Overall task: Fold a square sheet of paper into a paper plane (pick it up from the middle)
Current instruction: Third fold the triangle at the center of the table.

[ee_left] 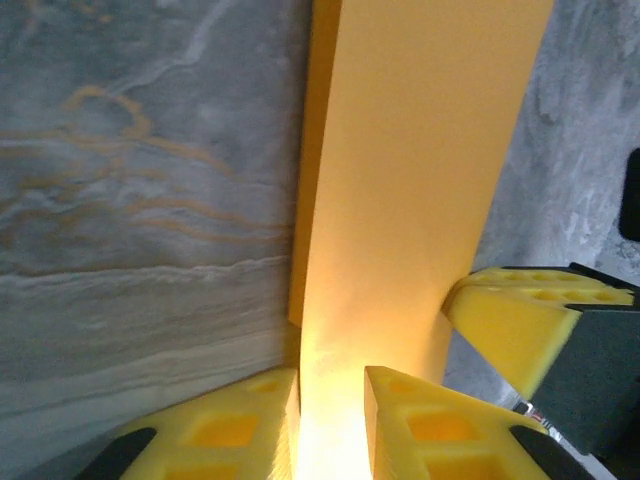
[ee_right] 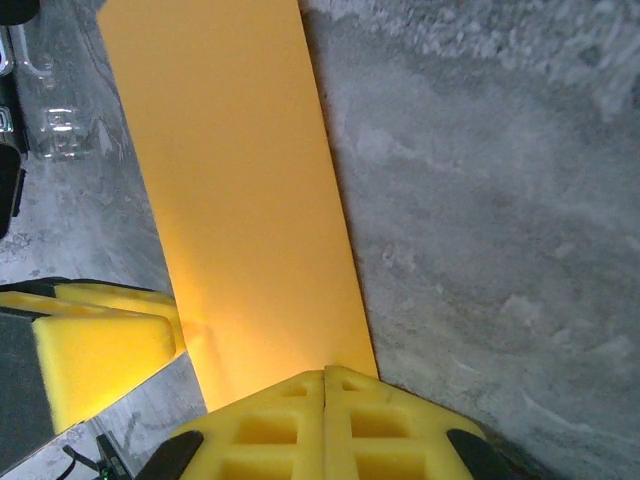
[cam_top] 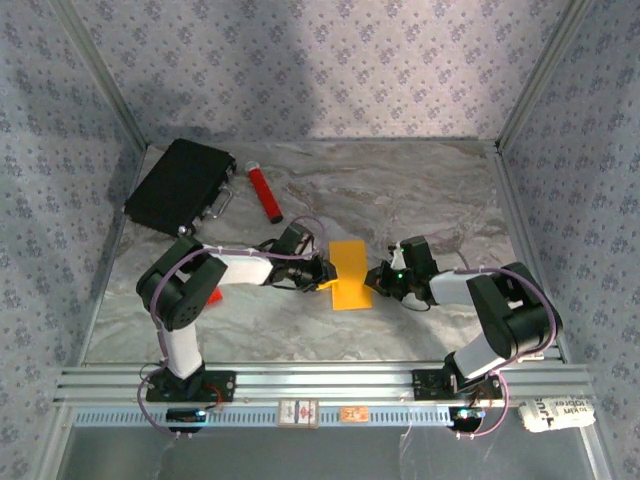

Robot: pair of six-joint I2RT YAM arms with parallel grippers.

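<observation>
**Skewed crease or torn sheet is the risk**

The square sheet of paper (cam_top: 350,272), folded to a strip, lies mid-table. The right gripper (ee_right: 325,375), fingers together, sits at its right edge. The left gripper (ee_left: 330,378) has paper between narrowly parted jaws, and whether it pinches cannot be told. An uneven pull could skew the crease or tear the sheet.

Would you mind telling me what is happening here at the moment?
Two robot arms are working on the square sheet of paper in the middle of the table, partway through folding a plane. The sheet looks like a long rectangle, apparently folded in half. The left gripper has its fingers on either side of one edge, a narrow gap between them; the right gripper is shut at the opposite edge. A black case and red cylinder lie far left.
</observation>
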